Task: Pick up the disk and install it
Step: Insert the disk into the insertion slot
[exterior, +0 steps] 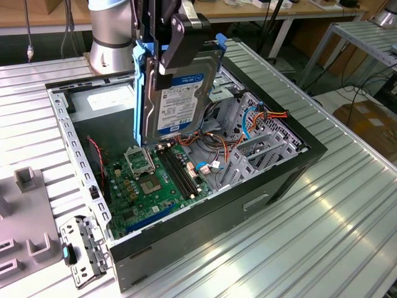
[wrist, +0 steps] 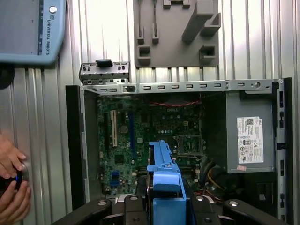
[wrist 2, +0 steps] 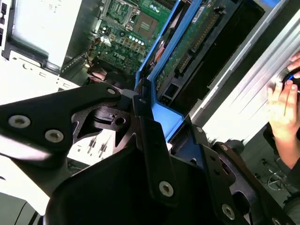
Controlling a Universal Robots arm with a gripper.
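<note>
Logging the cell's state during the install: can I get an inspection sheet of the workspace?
Surface: ribbed metal table, open computer case lying on it.
Job's things: disk held upright above the case's circuit board.
Clutter: grey holder block, small metal bracket beside the case.
Gripper: shut on the disk's top edge.
Cables: loose red, orange and blue wires inside the case.
Surroundings: a person's hands at the table edge; benches behind.

Exterior view: arm [exterior: 108, 31] and pincer [exterior: 160, 62] cut off at top edge; disk [exterior: 180, 93] hides part of motherboard [exterior: 155, 180] behind it. Both wrist views: person's hands [wrist: 11, 183] cropped by frame edge, object under them unclear. Second wrist view: pincer body covers much of disk.
</note>
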